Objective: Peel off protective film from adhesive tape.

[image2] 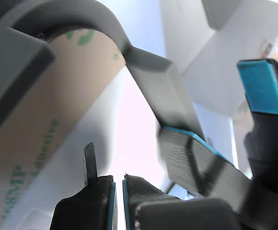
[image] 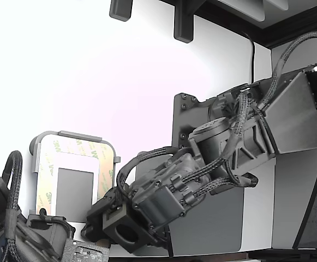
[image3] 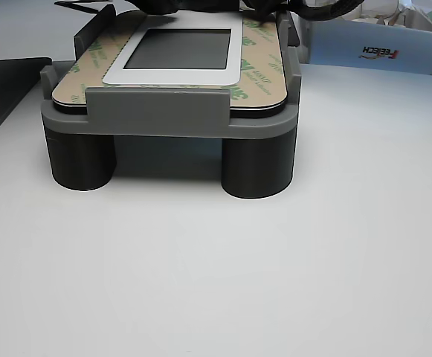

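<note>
Reaching low at the near corner of the tray point(image: 71, 135), the arm's pincer point(image2: 117, 201) shows in the wrist view with its two lower fingertips point(image2: 98, 201) drawn almost together, only a thin slit between their blue-edged pads. Nothing can be made out between them, and whether they nip the film's edge cannot be told. A thin dark sliver rises from the fingertip nearer the film. A further blue-padded finger point(image2: 261, 86) stands well apart to the side.

The protective film point(image3: 89, 63), tan with pale green lettering, lies flat as a border around the small grey rectangle point(image3: 178, 48), covering the adhesive tape beneath it; the tape itself is not exposed anywhere visible. The tray stands on dark round legs point(image3: 256, 167) on the white worktop point(image3: 216, 275). In the exterior view the tray sits toward the left, the arm's wrist point(image: 147, 202) just beside its lower right corner.
</note>
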`<action>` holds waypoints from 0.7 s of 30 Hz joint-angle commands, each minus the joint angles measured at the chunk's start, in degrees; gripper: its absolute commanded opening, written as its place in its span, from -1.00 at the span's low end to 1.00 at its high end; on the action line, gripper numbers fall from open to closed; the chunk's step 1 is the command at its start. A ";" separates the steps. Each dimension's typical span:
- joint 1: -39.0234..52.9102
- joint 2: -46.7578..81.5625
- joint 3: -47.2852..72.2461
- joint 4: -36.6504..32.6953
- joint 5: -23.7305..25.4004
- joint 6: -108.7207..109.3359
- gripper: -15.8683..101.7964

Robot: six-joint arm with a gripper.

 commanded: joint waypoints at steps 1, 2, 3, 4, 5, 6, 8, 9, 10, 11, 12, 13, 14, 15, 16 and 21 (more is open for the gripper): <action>-0.44 0.97 -1.85 -0.62 -0.26 -0.26 -0.64; -0.44 0.88 -1.93 -0.70 -0.26 -0.35 -0.65; -0.44 0.79 -1.93 -0.88 -0.35 -0.53 -0.65; -0.44 0.70 -1.93 -0.88 -0.35 -0.62 -0.66; -0.44 0.62 -1.93 -0.97 -0.35 -0.53 -0.67; -0.44 0.62 -2.02 -1.05 -0.35 -0.44 -0.67; -0.44 0.44 -2.20 -0.97 -0.35 -0.53 -0.68; -0.44 0.35 -2.29 -0.79 -0.35 -0.70 -0.68; -0.44 0.26 -2.29 -0.79 -0.35 -0.79 -0.68; -0.44 0.26 -2.29 -0.79 -0.35 -0.88 -0.69; -0.44 0.26 -2.29 -0.79 -0.35 -0.88 -0.72; -0.44 0.18 -2.37 -0.79 -0.35 -0.79 -0.74; -0.44 0.18 -2.37 -0.70 -0.35 -0.70 -0.76; -0.44 0.18 -2.37 -0.70 -0.35 -0.62 -0.76; -0.44 0.09 -2.37 -0.70 -0.35 -0.53 -0.77; -0.44 -0.09 -2.37 -0.88 -0.26 -0.35 -0.79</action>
